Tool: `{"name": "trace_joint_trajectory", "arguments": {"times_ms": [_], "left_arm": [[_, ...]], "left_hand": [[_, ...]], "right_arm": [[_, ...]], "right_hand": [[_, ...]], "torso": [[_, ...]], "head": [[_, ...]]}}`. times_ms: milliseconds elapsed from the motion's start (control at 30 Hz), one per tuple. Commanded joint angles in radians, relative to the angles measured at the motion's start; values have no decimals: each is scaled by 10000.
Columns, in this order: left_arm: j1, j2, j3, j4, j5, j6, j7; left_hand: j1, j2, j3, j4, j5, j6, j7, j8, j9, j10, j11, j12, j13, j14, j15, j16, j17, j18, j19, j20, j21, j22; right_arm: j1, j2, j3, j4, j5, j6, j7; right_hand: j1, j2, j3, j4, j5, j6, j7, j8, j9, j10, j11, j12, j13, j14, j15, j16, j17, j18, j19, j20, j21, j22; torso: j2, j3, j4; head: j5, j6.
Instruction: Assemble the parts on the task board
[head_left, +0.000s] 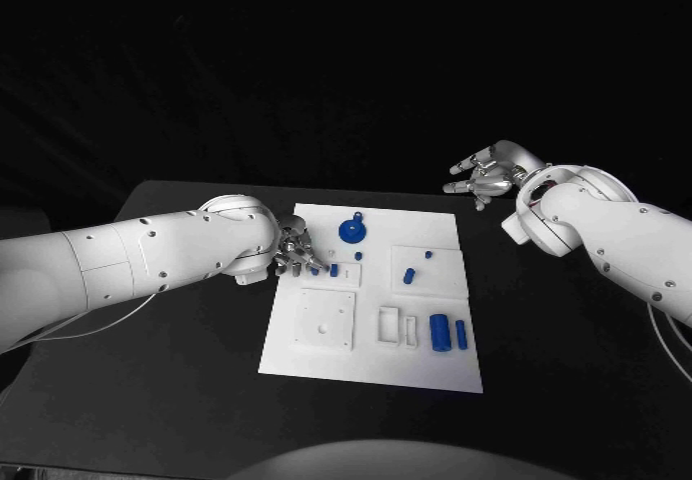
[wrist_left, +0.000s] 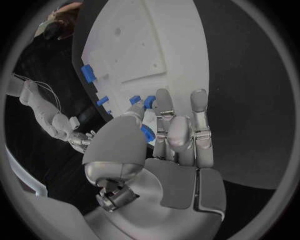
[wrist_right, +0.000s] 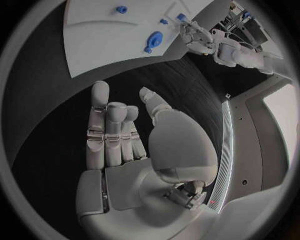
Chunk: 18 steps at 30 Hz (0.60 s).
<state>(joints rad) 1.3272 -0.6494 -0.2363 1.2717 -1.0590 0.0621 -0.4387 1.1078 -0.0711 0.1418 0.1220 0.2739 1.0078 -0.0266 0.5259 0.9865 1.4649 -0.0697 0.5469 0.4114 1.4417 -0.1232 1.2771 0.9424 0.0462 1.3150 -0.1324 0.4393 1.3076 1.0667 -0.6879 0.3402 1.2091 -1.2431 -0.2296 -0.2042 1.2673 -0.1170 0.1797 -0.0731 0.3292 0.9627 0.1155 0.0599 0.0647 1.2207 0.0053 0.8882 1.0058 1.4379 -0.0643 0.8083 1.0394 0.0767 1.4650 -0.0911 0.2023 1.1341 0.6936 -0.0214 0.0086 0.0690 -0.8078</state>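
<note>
the left hand (head_left: 299, 250) hovers over the task board (head_left: 433, 365) edge, fingers extended close to the small blue parts. the right hand (head_left: 485, 172) hovers wide and empty off the board, over the desk (head_left: 577, 340), leaving room.

1. The left hand (head_left: 299, 250) sits over the left edge of the white board (head_left: 372, 352) — it blocks that side, close to small blue pegs (head_left: 335, 270).
2. The blue disc (head_left: 352, 232) stands near the board's far edge.
3. The right hand (head_left: 485, 172) hovers beyond the far right corner, well apart — bare black table (head_left: 562, 340) lies on the board's right.
</note>
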Motion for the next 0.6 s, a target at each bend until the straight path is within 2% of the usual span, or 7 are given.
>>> {"name": "trace_joint_trajectory", "arguments": {"times_ms": [33,600], "left_arm": [[-81,11,-54,-26,-142,108,-237],[-81,19,-53,-147,-205,169,-525]], "left_hand": [[24,-53,19,53,-50,-57,-6,25,16,378,-54,-48,-4,15,-57,-57,1,-144,32,-65,-44,176],[-233,-419,174,563,-158,-61,2,154,162,381,-45,4,-61,24,-53,-25,63,-112,27,-44,-19,178]], "right_arm": [[-4,-8,4,1,-25,111,62],[-4,-15,4,-2,-25,111,46]], "right_hand": [[-80,-2,-45,32,24,37,58,27,1,-66,-8,-35,-9,-41,0,-66,-8,141,314,59,-13,-9],[-61,-2,-35,67,26,29,61,28,1,-59,-7,-23,-5,-38,1,-61,-10,142,321,59,-22,-21]], "torso": [[3,-4,5],[0,1,-3]], "head": [[-7,-4],[-16,-14]]}}
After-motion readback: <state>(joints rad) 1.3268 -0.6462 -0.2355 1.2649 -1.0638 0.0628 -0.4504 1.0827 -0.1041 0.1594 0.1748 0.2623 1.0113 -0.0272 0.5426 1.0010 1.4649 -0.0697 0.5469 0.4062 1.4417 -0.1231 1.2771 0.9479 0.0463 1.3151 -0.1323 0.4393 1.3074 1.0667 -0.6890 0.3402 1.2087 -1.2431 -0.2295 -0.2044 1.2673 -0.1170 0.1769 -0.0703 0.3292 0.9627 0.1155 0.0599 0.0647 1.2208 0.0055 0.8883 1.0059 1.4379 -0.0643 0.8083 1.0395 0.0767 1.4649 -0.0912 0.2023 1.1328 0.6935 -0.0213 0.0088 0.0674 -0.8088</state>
